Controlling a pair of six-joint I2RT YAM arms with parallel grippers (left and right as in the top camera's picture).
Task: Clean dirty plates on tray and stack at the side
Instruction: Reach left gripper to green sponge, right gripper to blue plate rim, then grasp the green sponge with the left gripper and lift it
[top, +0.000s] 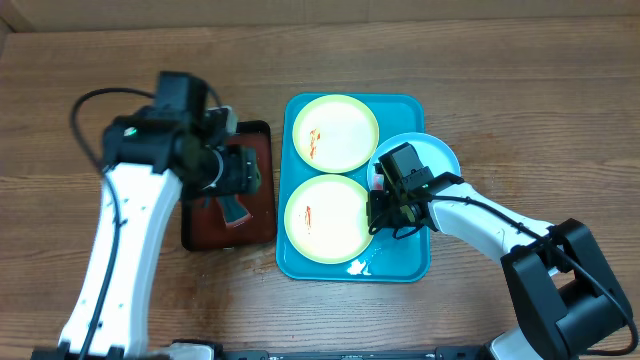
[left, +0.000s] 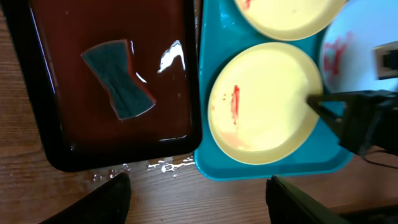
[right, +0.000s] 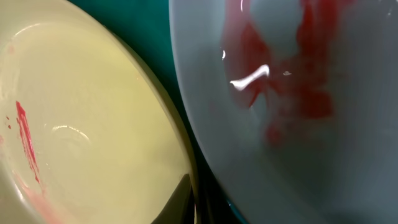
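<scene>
The turquoise tray (top: 410, 262) holds two yellow-green-rimmed plates with red smears, a far plate (top: 333, 132) and a near plate (top: 325, 218). The light-blue plate (top: 438, 155) leans on the tray's right rim, with red sauce showing in the right wrist view (right: 292, 93). My right gripper (top: 383, 207) is shut on the near plate's right rim (right: 168, 134), with one finger (right: 183, 199) inside the rim. It also shows in the left wrist view (left: 323, 107) at that plate (left: 264, 102). My left gripper (top: 232, 178) hangs open and empty (left: 199, 182) above the red-brown tray.
A black-rimmed red-brown tray (top: 262, 135) lies left of the turquoise tray, wet inside (left: 168, 112), with a dark grey sponge (left: 118, 78) on it. Water drops lie on the wood (left: 158, 166) and in the turquoise tray's front (top: 360, 266).
</scene>
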